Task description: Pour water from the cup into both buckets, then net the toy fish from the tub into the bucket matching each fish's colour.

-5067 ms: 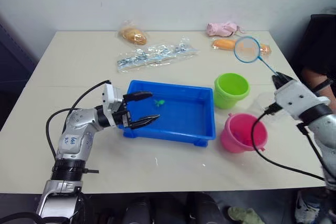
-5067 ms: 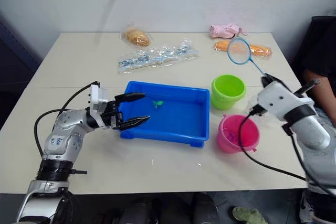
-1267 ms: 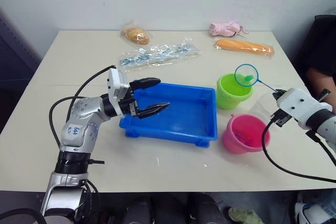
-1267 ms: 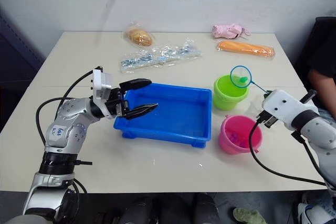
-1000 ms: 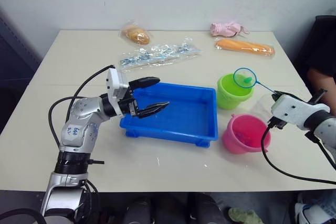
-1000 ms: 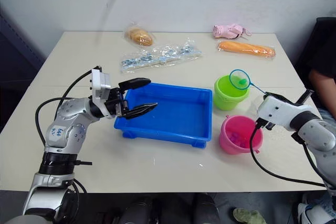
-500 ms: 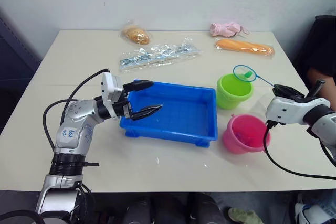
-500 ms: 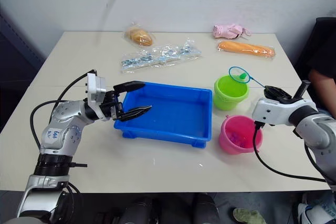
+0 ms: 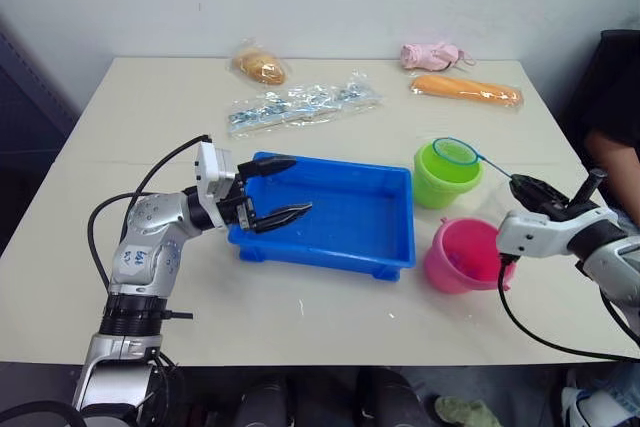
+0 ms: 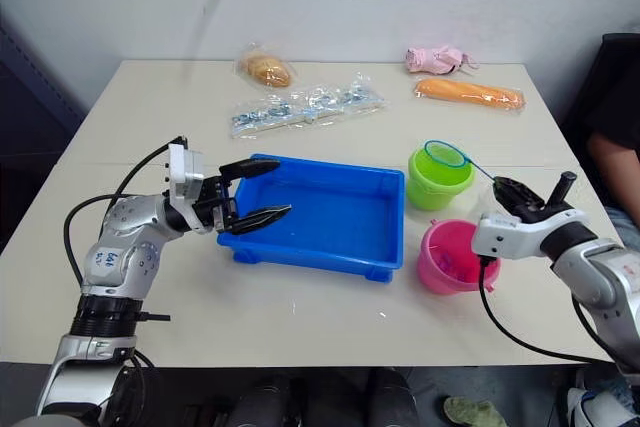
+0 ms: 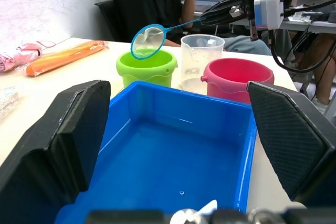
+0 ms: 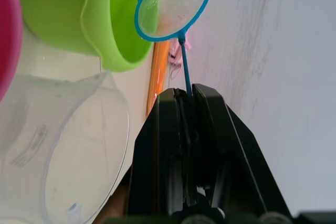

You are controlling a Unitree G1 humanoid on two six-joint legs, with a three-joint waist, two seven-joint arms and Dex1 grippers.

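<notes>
The blue tub sits mid-table, its floor bare; the toy fish are out of view. My left gripper hangs open over the tub's left end, also seen in the left wrist view. To the tub's right stand the green bucket and, nearer, the pink bucket. The clear cup stands just to the right of them. My right gripper is shut on the thin handle of the net. The blue hoop lies almost flat over the green bucket's rim, and its mesh looks empty.
Along the table's far side lie a bagged bread roll, a clear crinkled packet, a pink soft toy and a long orange packet. A person in black sits at the right edge.
The net has dropped and tipped flat over the green bucket, and the green fish seen in it earlier no longer shows. My left gripper rose slightly.
</notes>
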